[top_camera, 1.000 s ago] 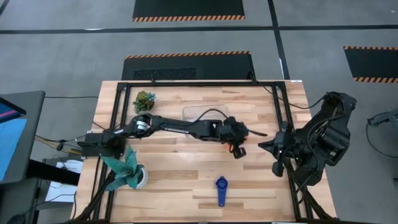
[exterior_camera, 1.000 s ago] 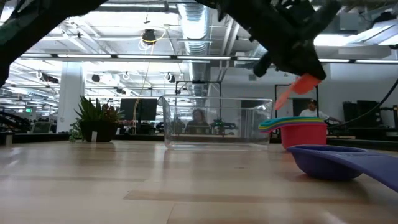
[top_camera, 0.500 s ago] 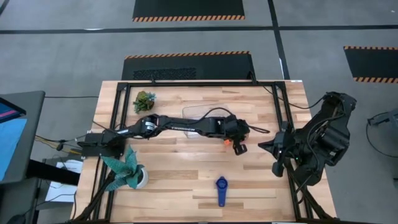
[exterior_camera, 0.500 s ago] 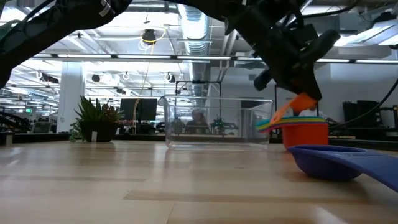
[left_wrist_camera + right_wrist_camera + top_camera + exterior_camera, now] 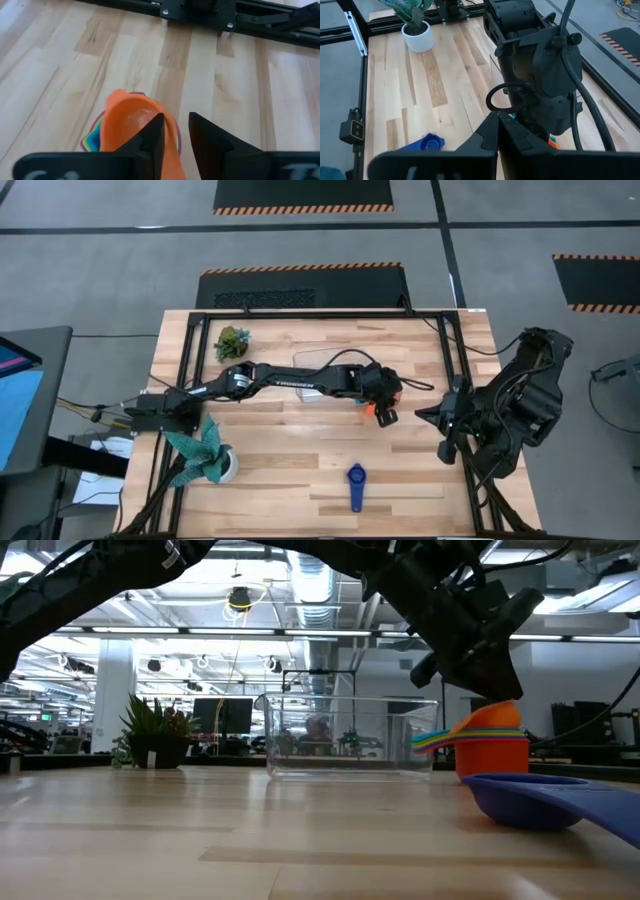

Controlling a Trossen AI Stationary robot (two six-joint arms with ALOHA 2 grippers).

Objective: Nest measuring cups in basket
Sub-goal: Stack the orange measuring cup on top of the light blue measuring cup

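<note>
The basket (image 5: 322, 366) stands empty on the surface (image 5: 300, 470), just beside the left gripper (image 5: 381, 411) on its arm side. That gripper has let go of the handle of the orange cup (image 5: 131, 126), whose bowl sits atop the nested measuring cups (image 5: 490, 748) directly beneath it. A dark blue cup (image 5: 355, 486) lies apart, nearer the front edge. Farther right, the right gripper (image 5: 498, 131) waits with fingers pressed together.
</note>
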